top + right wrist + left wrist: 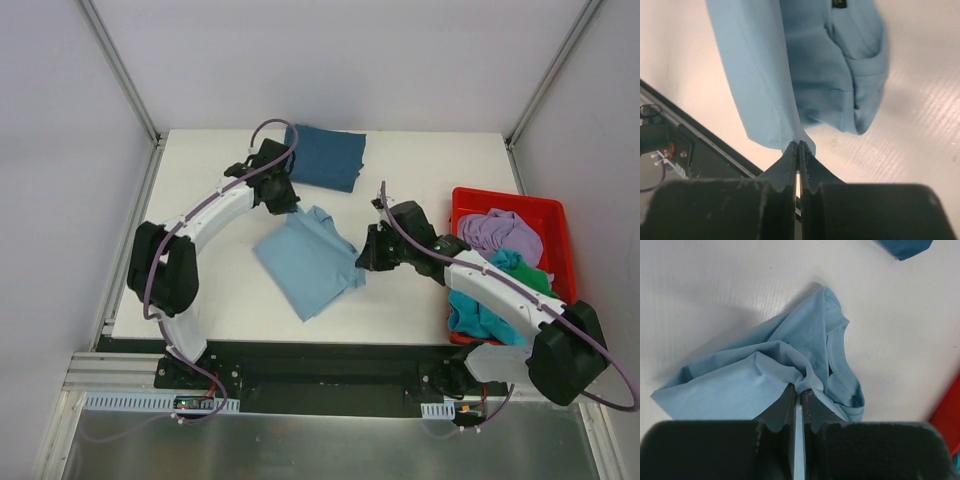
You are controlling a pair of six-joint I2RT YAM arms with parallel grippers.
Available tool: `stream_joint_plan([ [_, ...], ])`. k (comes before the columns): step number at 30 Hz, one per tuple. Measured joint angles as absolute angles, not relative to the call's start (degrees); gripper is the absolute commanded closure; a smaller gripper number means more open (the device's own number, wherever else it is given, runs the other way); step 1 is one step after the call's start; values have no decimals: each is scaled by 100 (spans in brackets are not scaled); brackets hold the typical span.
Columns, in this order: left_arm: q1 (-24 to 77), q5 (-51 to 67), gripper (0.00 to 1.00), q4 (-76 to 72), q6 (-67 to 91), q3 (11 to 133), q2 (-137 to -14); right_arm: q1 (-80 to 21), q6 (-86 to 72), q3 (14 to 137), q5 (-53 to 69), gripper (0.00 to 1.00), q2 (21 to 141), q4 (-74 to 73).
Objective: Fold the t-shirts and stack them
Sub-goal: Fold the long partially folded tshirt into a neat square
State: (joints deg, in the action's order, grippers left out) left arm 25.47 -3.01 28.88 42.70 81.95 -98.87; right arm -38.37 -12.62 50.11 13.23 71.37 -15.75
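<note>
A light sky-blue t-shirt [308, 262] lies partly folded in the middle of the white table. My left gripper [291, 206] is shut on its far corner near the collar; in the left wrist view the cloth [765, 375] bunches between the black fingertips [789, 396]. My right gripper [362, 260] is shut on the shirt's right edge, and the right wrist view shows the fabric [790, 65] pinched at the tips [791, 152]. A dark teal-blue t-shirt [326, 156] lies folded at the back of the table.
A red bin [545, 212] at the right table edge holds lilac [503, 233], green [528, 272] and turquoise [478, 318] shirts. The table's front edge and a black rail [320, 355] run just below the light blue shirt. Metal frame posts stand at the back corners.
</note>
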Motion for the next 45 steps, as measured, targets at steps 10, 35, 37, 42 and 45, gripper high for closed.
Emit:
stream_joint_plan([
  [10,2552,152,59,2810,4084,8844,-11142,-3433,-1197,4980,910,60,8084,-1538],
  [35,2515,2086,1,2298,3245,9161,-11236,-3892,-1476,4960,1822,4,8322,-910],
  [37,2515,2099,1,2257,3242,9474,-11732,-3850,-1527,4965,1745,4,8619,-910],
  [42,2515,1852,1,2152,3245,9824,-12519,-3566,-1608,5054,1671,4,9253,-919],
  [45,2506,1754,1,2115,3267,9815,-12608,-3336,-1649,5262,1739,4,9470,-875],
])
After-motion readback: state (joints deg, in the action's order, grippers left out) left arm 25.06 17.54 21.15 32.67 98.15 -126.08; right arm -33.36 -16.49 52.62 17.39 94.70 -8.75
